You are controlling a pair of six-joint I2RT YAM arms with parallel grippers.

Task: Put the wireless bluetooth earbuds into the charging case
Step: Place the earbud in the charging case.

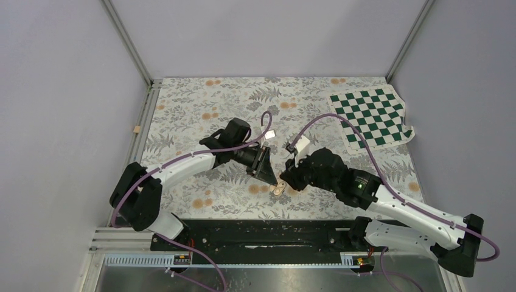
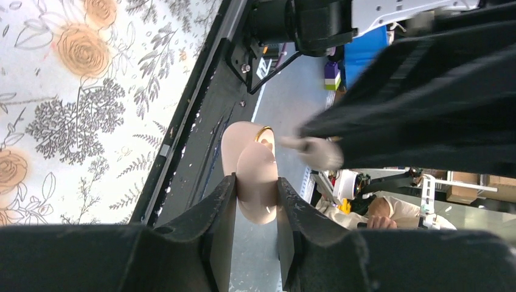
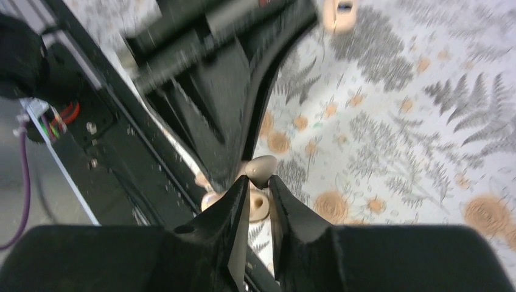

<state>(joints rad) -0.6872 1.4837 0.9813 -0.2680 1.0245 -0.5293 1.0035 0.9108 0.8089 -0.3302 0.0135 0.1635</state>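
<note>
The peach-pink charging case (image 2: 255,176) is off the mat, lid open, pinched at its sides by my left gripper (image 2: 257,180). From above, the case (image 1: 280,188) shows just below the left gripper (image 1: 269,172). My right gripper (image 3: 258,178) is shut on one pale earbud (image 3: 261,168), held a little off to the case's side. In the left wrist view that earbud (image 2: 317,152) is a blur beside the open lid. In the top view the right gripper (image 1: 291,177) nearly meets the left one.
The floral mat (image 1: 201,121) covers the table. A green-and-white checkered cloth (image 1: 372,115) lies at the back right. A black rail (image 1: 261,234) runs along the near edge, below both grippers. Grey walls close in the left, back and right sides.
</note>
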